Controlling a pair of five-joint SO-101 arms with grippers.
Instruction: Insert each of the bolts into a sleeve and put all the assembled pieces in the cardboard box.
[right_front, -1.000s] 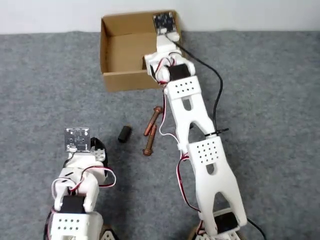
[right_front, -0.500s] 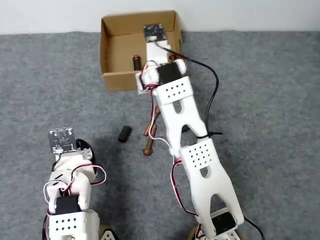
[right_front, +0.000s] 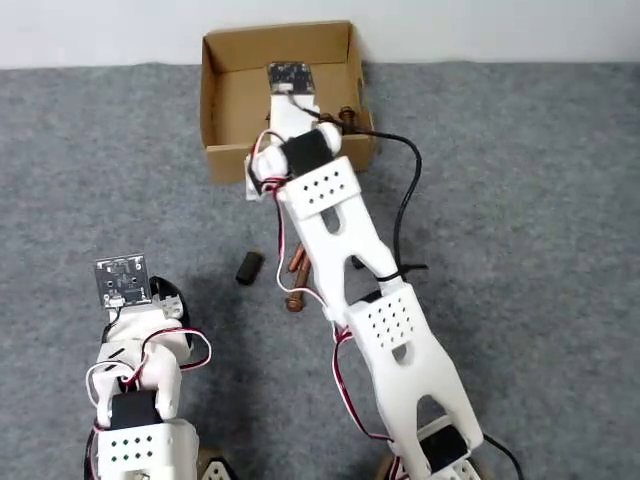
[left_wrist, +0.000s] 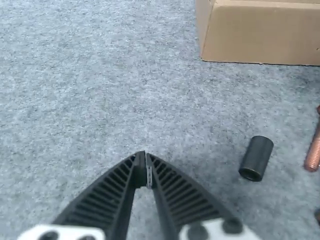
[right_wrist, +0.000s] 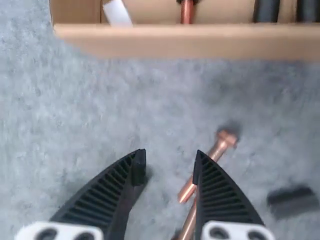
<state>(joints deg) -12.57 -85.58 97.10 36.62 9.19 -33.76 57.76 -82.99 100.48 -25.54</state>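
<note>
Pulled back from the cardboard box, the right gripper has jaws apart, a bolt under one; the left gripper is closed.

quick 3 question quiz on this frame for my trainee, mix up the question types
1. Fill in: the right gripper is open above the carpet in front of the cardboard box, with a copper ______ lying beside it.
2. True or false: the left gripper is shut and holds nothing.
3. The black sleeve near the left gripper lies: A) in the cardboard box; B) on the carpet, apart from both grippers; C) in the left gripper.

Key: 1 bolt; 2 true; 3 B.
</note>
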